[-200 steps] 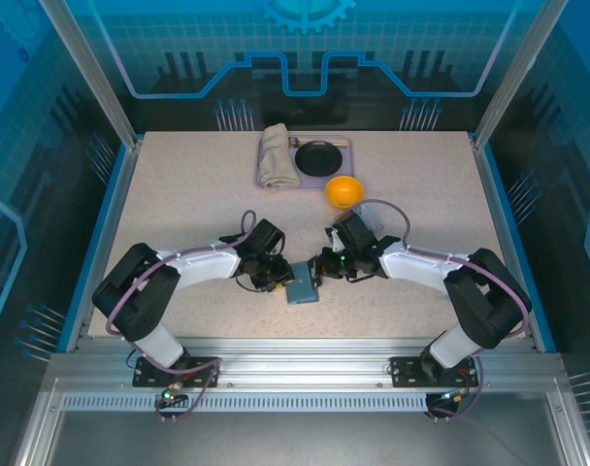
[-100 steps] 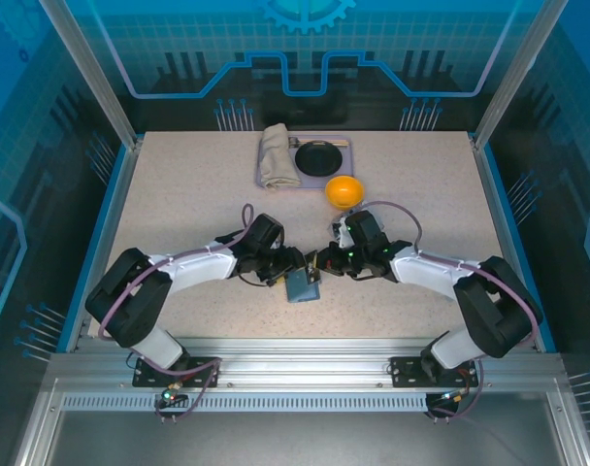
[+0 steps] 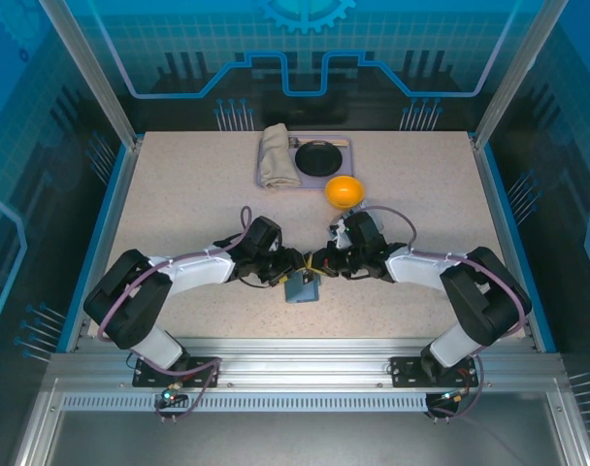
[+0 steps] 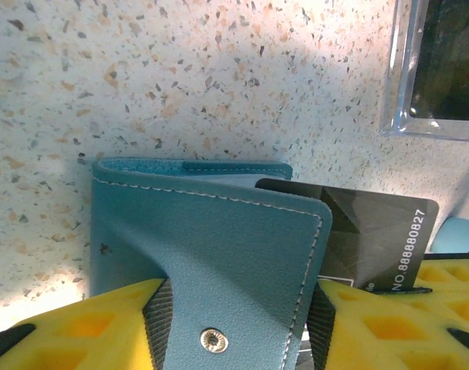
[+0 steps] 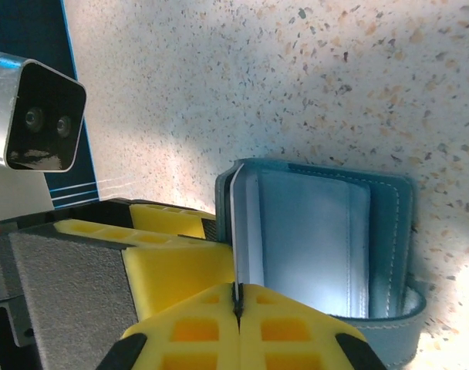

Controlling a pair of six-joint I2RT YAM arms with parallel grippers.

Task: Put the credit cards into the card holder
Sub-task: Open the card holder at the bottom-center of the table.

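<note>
The slate-blue card holder (image 3: 301, 289) lies near the table's front middle, between both arms. My left gripper (image 4: 238, 331) is part open around its flap, the one with the metal snap (image 4: 211, 339); from above it (image 3: 293, 275) sits at the wallet's left. A dark credit card (image 4: 373, 239) with white digits sticks out behind the flap. My right gripper (image 5: 238, 297) is shut on that card (image 5: 236, 231), seen edge-on, its far end between the wallet's outer cover and the pale inner pocket (image 5: 312, 239). From above, the right gripper (image 3: 317, 267) meets the wallet's right side.
A clear case (image 4: 435, 77) lies just beyond the wallet. At the back of the table, a purple tray (image 3: 340, 142) holds a folded cloth (image 3: 274, 155) and a black dish (image 3: 320, 157). An orange bowl (image 3: 344, 190) stands close behind my right arm.
Both grippers have closed in on the wallet from either side. The left gripper has moved right onto the flap, and the wallet has lifted and opened slightly without shifting.
</note>
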